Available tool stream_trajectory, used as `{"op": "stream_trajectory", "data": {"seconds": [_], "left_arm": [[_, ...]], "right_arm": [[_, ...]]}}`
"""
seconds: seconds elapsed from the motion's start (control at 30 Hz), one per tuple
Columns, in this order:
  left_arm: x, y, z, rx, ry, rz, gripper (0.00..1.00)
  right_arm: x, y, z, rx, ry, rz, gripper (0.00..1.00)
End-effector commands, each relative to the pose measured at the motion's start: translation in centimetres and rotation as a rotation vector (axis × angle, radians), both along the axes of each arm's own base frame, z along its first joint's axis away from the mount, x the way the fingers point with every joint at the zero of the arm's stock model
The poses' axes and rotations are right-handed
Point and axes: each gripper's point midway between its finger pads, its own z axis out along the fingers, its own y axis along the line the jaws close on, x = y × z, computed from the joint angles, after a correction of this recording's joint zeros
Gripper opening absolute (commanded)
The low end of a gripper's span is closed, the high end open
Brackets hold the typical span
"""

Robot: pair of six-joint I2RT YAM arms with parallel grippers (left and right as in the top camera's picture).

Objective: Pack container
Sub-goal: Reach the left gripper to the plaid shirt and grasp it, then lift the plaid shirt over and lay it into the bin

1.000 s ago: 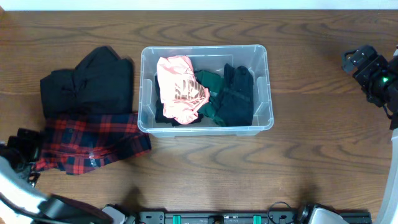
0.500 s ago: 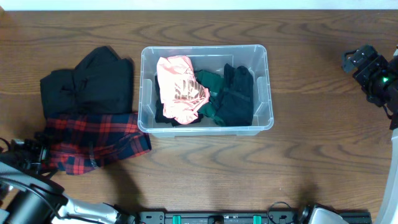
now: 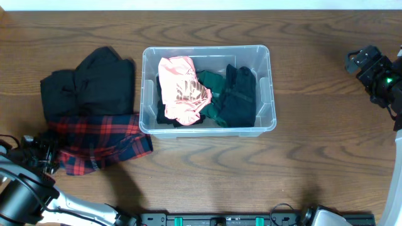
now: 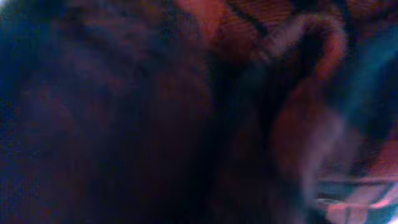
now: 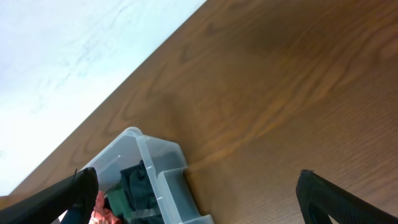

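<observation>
The clear plastic container (image 3: 271,81) stands mid-table and holds a pink garment (image 3: 179,88), a green one (image 3: 213,94) and a black one (image 3: 240,94). To its left a red plaid shirt (image 3: 100,141) lies below a black garment (image 3: 88,85). My left gripper (image 3: 39,154) is pressed against the plaid shirt's left edge. Blurred plaid fabric (image 4: 298,62) fills the left wrist view and hides the jaws. My right gripper (image 3: 364,63) hovers open at the far right, away from the container (image 5: 161,168), nothing between its fingers (image 5: 329,193).
Bare wooden tabletop (image 3: 314,150) surrounds the container on the right and in front. The table's far edge meets a white surface (image 5: 74,50) behind. A black rail (image 3: 220,220) runs along the near edge.
My left gripper has slid right onto the plaid shirt's left edge, and that edge has bunched slightly towards the container. The right arm has not moved.
</observation>
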Motion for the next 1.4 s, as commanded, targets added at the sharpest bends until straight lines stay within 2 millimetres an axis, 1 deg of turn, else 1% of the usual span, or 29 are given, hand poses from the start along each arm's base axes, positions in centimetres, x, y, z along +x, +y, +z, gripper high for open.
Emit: {"op": "stream_trajectory", "data": {"seconds": [0.0,0.03,0.07,0.1,0.17,0.2,0.23,0.3,0.37,0.47,0.53,0.57,0.67,0.7,0.8,0.9,1.03,1.1,1.2,1.3,1.37], "left_arm": [[-0.4,-1.1,-1.2,-0.035,0.038,-0.028,0.29],[-0.4,-1.2,-1.0,-0.039,0.042,-0.018,0.23],[-0.3,-1.3,-0.6,-0.045,0.035,-0.006,0.14],[0.0,-1.4,0.0,-0.051,0.015,-0.001,0.08],[0.8,-1.6,1.7,-0.061,-0.037,0.008,0.06],[1.3,-1.7,3.4,-0.064,-0.076,0.013,0.06],[1.5,-1.8,4.4,-0.065,-0.097,0.015,0.06],[2.3,-2.4,8.4,-0.062,-0.178,0.021,0.06],[2.9,-3.4,12.6,-0.061,-0.272,0.024,0.06],[3.4,-5.9,19.5,-0.056,-0.454,0.019,0.06],[3.2,-7.6,22.9,-0.045,-0.546,0.007,0.06],[3.0,-8.7,25.0,-0.029,-0.603,-0.002,0.06],[2.6,-11.1,28.6,-0.024,-0.698,-0.001,0.06],[2.6,-12.2,30.1,-0.029,-0.758,-0.019,0.06],[2.8,-15.5,33.7,-0.075,-0.895,-0.089,0.06],[2.9,-18.3,36.1,-0.104,-0.978,-0.176,0.06],[3.7,-21.4,38.4,-0.077,-1.042,-0.291,0.06],[4.3,-22.8,39.5,-0.084,-1.063,-0.326,0.06],[5.7,-25.1,41.2,-0.077,-1.102,-0.364,0.06],[7.1,-27.2,41.4,-0.071,-1.084,-0.348,0.06],[8.1,-28.5,40.6,-0.031,-1.043,-0.319,0.06]], "right_arm": [[-0.1,-0.3,0.1,-0.005,-0.002,-0.004,0.99],[-0.1,-0.3,0.1,-0.005,-0.002,-0.004,0.99],[-0.1,-0.3,0.0,-0.005,-0.001,-0.004,0.99],[-0.1,-0.3,0.1,-0.005,-0.002,-0.004,0.99],[-0.1,-0.3,0.0,-0.005,-0.001,-0.004,0.99],[-0.1,-0.3,0.1,-0.005,-0.002,-0.004,0.99],[-0.1,-0.3,0.1,-0.005,-0.002,-0.004,0.99],[-0.1,-0.3,0.1,-0.005,-0.002,-0.004,0.99],[-0.1,-0.3,0.1,-0.005,-0.002,-0.004,0.99],[-0.1,-0.3,0.1,-0.005,-0.002,-0.004,0.99],[-0.1,-0.3,0.1,-0.005,-0.002,-0.004,0.99],[-0.1,-0.3,0.1,-0.005,-0.002,-0.004,0.99],[-0.1,-0.3,0.0,-0.005,-0.001,-0.004,0.99],[-0.1,-0.3,0.1,-0.005,-0.002,-0.004,0.99],[-0.1,-0.3,0.0,-0.005,-0.001,-0.004,0.99],[-0.1,-0.3,0.1,-0.005,-0.002,-0.004,0.99],[-0.1,-0.3,0.1,-0.005,-0.002,-0.004,0.99],[-0.1,-0.3,0.0,-0.005,-0.001,-0.004,0.99],[-0.1,-0.3,0.1,-0.005,-0.002,-0.004,0.99],[-0.1,-0.3,0.1,-0.005,-0.002,-0.004,0.99],[-0.1,-0.3,0.0,-0.005,-0.001,-0.004,0.99]]}}
